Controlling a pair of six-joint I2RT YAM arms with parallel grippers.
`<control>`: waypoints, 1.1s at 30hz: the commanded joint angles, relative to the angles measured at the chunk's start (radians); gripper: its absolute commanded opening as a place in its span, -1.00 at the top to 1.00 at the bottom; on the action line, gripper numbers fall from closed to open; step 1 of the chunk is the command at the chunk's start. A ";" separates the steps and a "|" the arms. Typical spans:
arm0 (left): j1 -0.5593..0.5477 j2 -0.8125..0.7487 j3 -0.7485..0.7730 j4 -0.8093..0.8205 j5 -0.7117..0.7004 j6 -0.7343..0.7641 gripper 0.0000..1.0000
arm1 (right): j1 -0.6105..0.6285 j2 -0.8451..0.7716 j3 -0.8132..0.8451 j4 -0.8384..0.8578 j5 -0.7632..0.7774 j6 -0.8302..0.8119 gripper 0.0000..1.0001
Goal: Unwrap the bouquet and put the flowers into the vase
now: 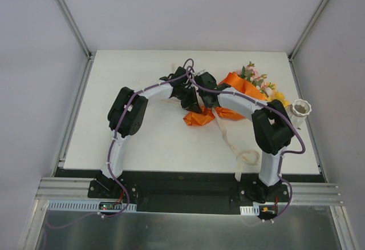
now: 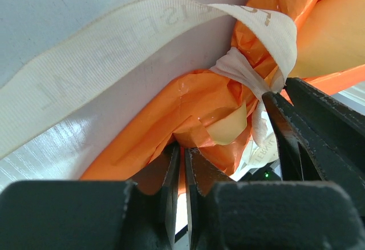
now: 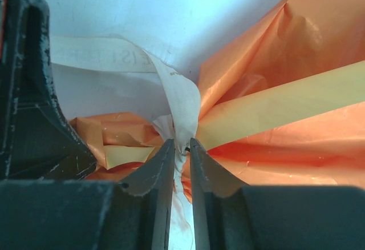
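The left gripper [image 2: 182, 150] is almost fully closed, its jaws pinching a crumpled fold of the bright orange paper sheet [image 2: 199, 99] at the narrow, tied end of the wrap. Just beside it, the right gripper [image 3: 181, 145] is closed to a thin gap on the cream ribbon [image 3: 181, 99], which runs down between its jaws right at the knot cinching the paper. Both grippers meet at this tied neck, near the middle of the white counter [image 1: 159, 141]. From there the bouquet [image 1: 235, 80] lies on its side and fans out toward the far right, partly under the right arm, with the yellow and pink roses [image 1: 255, 79] and green leaves at its open end. A loose ribbon tail trails toward the counter's near edge and ends in a loop. The small white vase [image 1: 300, 109] with a scalloped rim stands upright near the right edge, close to the blooms.
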 commanded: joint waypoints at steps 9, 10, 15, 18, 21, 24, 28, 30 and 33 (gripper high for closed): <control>-0.019 0.023 0.002 -0.055 -0.018 0.036 0.85 | 0.051 0.015 0.006 -0.046 0.017 -0.073 0.71; -0.019 0.027 0.002 -0.055 -0.017 0.036 0.85 | 0.055 0.012 0.003 -0.042 0.005 -0.074 0.75; -0.019 0.027 0.002 -0.055 -0.017 0.038 0.85 | 0.058 0.000 -0.017 -0.020 -0.035 -0.049 0.87; -0.019 0.023 0.000 -0.055 -0.017 0.038 0.85 | 0.053 0.003 -0.025 -0.020 -0.037 -0.046 0.87; -0.019 0.022 0.002 -0.055 -0.018 0.039 0.85 | 0.048 0.000 -0.029 -0.023 -0.048 -0.052 0.85; -0.019 0.025 0.002 -0.054 -0.015 0.038 0.84 | 0.041 0.001 -0.028 -0.040 -0.084 -0.058 0.80; -0.019 0.027 0.003 -0.055 -0.017 0.039 0.83 | 0.036 -0.010 -0.051 -0.048 -0.126 -0.073 0.72; -0.019 0.028 0.005 -0.055 -0.014 0.038 0.83 | 0.029 -0.010 -0.057 -0.054 -0.140 -0.075 0.69; -0.019 0.031 0.008 -0.055 -0.014 0.038 0.83 | 0.021 -0.005 -0.062 -0.057 -0.141 -0.086 0.62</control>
